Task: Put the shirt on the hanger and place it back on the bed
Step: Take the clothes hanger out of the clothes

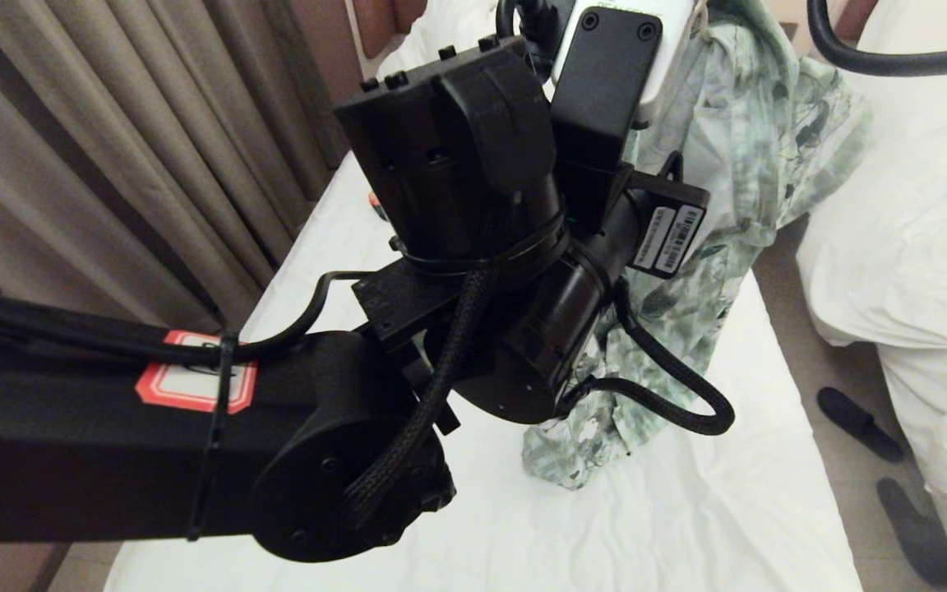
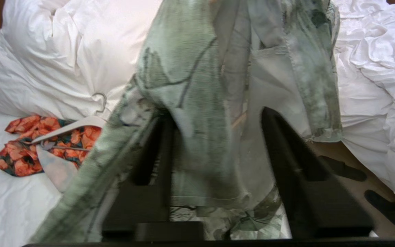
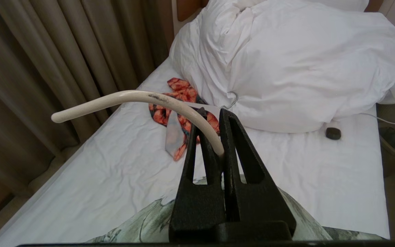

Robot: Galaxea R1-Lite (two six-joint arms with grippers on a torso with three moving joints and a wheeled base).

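The green and white printed shirt [image 1: 736,164] hangs in the air over the bed [image 1: 687,510], its lower hem trailing on the white sheet. My right gripper [image 3: 213,111] is shut on the cream hanger [image 3: 132,97], pinching the base of its long curved hook, with the shirt [image 3: 142,223] draped below it. The rest of the hanger is hidden inside the cloth. My left gripper [image 2: 215,113] sits low against the hanging shirt [image 2: 190,68]; its jaws stand apart with folds of fabric between them. In the head view the left arm [image 1: 457,247] blocks much of the scene, and the right gripper is out of frame.
An orange floral garment [image 2: 22,151] on a white hanger lies near the pillows [image 3: 286,61]. Curtains [image 1: 112,148] run along the bed's left side. A second white bed [image 1: 917,230] stands to the right, with dark slippers [image 1: 860,423] on the floor between.
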